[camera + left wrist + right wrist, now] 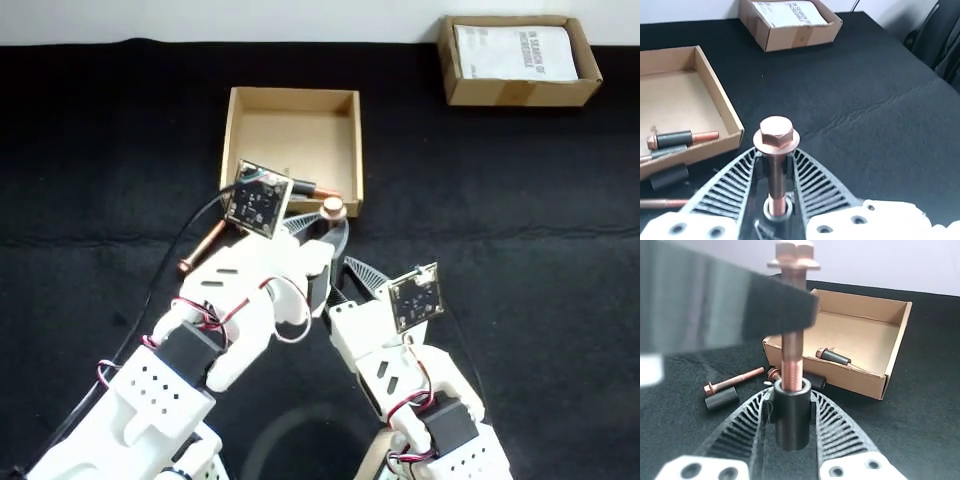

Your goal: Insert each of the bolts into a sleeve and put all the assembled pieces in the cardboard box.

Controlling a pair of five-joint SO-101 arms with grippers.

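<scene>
The table (520, 220) is overlooked steeply from six o'clock. The left wrist camera (258, 198) is aimed low and close toward one o'clock, the right wrist camera (415, 298) toward eleven; the cardboard box (295, 140) is shared by all.

Black table (540, 260): cardboard box (292, 140), loose bolt (207, 247).

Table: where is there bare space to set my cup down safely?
Free: the cloth left of the cardboard box, the strip between it and the second box, and the stretch in front of that box. Crowded: the cardboard box's front, where left gripper and right gripper meet beside a loose bolt.
</scene>
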